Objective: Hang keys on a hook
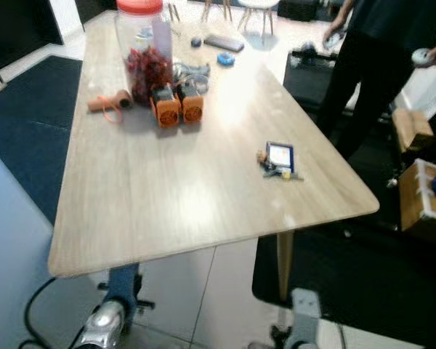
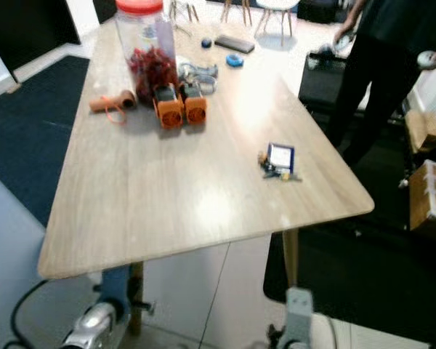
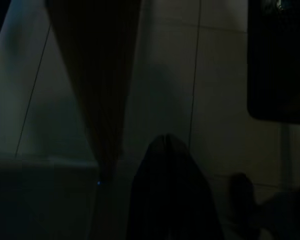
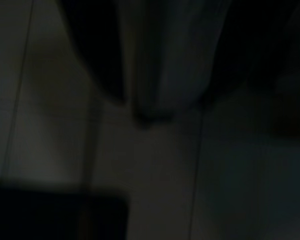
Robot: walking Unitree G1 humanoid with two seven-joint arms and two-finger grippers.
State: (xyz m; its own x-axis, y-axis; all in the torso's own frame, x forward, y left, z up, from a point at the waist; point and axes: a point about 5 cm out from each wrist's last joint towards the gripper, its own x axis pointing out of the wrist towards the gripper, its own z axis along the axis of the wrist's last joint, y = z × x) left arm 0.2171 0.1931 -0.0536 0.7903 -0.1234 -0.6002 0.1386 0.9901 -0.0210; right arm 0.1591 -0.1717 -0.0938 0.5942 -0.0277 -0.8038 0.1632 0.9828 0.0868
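A lidded jar (image 1: 144, 45) of red contents stands at the far end of the wooden surface (image 1: 167, 189). Two orange-and-black devices (image 1: 178, 105) sit just before it. A person (image 1: 374, 58) stands beyond the right edge.

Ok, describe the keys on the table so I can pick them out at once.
Start at the long wooden table and go to its near right part, close to the rounded corner. The keys lie there alone: a small bunch with a dark blue tag that has a white middle. The jar and the two orange items sit together at the far left.
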